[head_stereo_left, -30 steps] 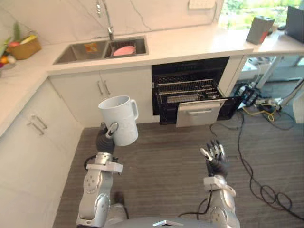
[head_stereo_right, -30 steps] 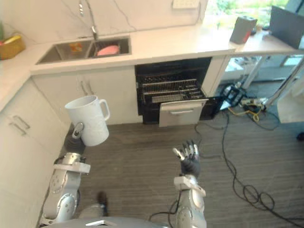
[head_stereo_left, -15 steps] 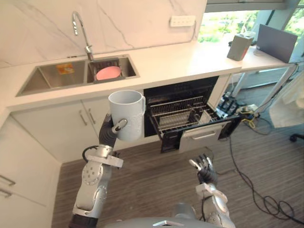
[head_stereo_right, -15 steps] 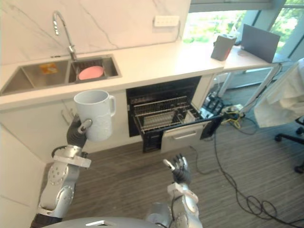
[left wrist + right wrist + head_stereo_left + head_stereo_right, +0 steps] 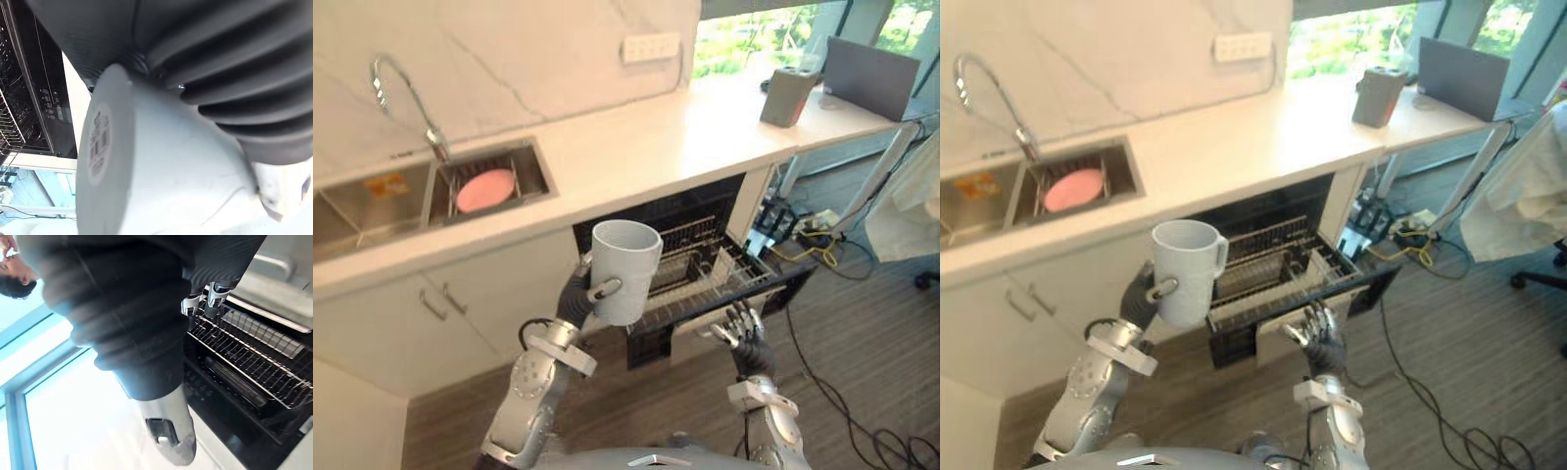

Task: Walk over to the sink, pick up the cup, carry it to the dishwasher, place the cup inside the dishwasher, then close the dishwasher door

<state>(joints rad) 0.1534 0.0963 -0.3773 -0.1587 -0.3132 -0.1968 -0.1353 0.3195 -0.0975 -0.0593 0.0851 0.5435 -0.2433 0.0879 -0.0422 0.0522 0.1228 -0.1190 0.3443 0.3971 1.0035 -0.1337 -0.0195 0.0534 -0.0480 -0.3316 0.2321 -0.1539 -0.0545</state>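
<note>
- You've got the cup [image 5: 626,262] in the left hand [image 5: 578,297] at the centre of the frame. It is upright with its mouth up.
- The left fingers are clamped round the cup, with the thumb [image 5: 605,289] across its front wall. The left wrist view shows the cup's base with a sticker on it, right against the hand's cover.
- The cup is up in the air in front of the open dishwasher [image 5: 685,211]. In the picture it sits by the left end of the pulled-out wire rack [image 5: 705,279].
- Your right hand [image 5: 746,345] is lower right of centre, just before the rack's front edge. Its fingers are apart and straight, holding nothing.
- The sink [image 5: 372,196] is at upper left, with a pink plate [image 5: 485,189] in its right basin and the tap [image 5: 406,98] behind it.
- The tabletop [image 5: 646,147] runs across the upper half, with a grey box [image 5: 788,95] on it at upper right.
</note>
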